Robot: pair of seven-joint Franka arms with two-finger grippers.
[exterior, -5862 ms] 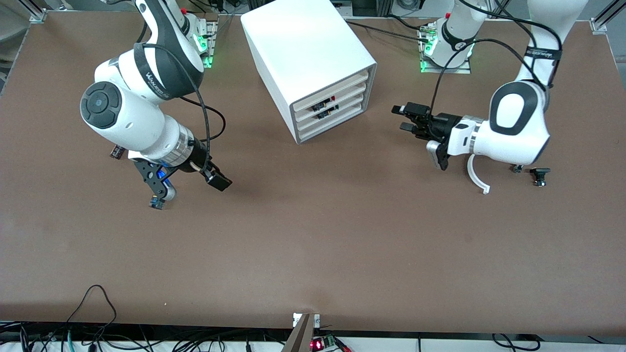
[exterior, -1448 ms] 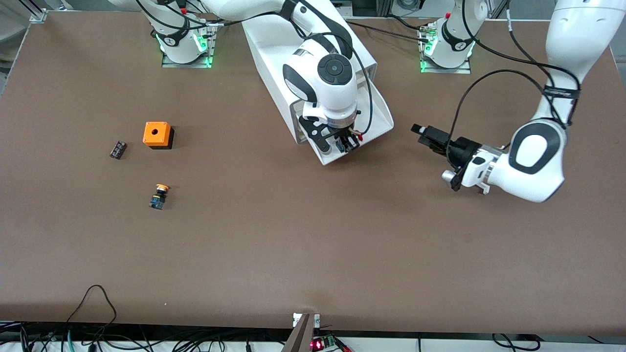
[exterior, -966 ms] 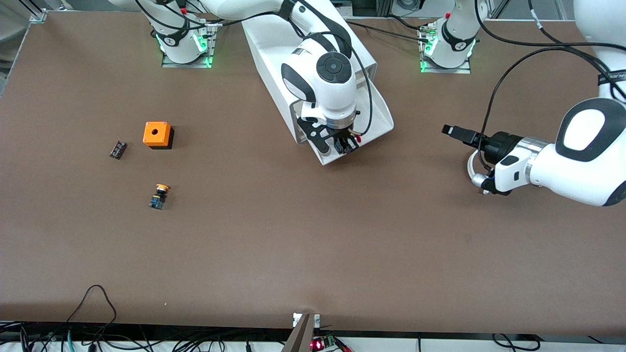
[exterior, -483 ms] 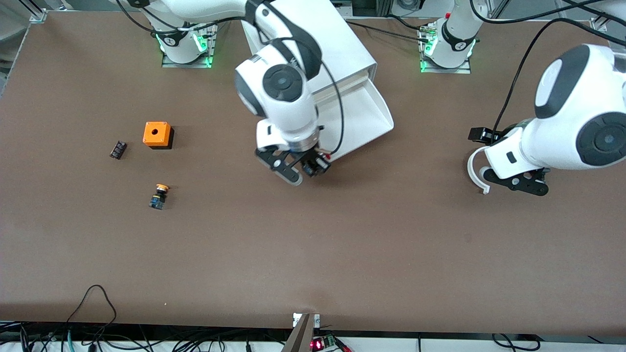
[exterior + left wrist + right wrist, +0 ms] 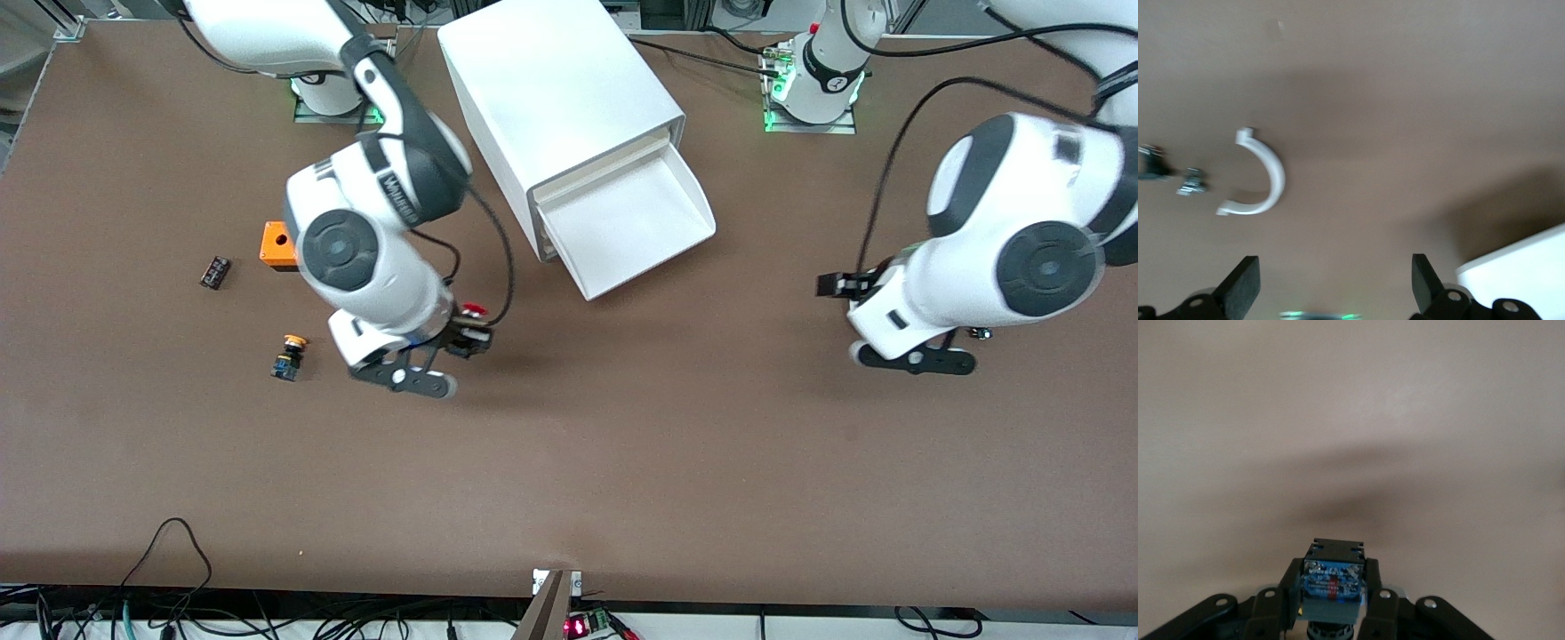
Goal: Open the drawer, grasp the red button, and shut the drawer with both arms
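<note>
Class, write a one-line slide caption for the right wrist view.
Right gripper holds the button between its fingers over the bare brown table.

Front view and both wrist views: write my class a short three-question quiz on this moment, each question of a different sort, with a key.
1. True or false: the drawer of the white cabinet stands pulled out.
2. Multiple choice: what does the right gripper hold? A) the yellow-capped button B) the red-capped button C) the orange box
3. Fill in: the left gripper hangs with its fingers ____ over the bare table, near a white curved piece.

Key:
1. True.
2. B, the red-capped button, clamped by its black and blue body over the table; the yellow-capped button and the orange box sit on the table.
3. Open.
</note>
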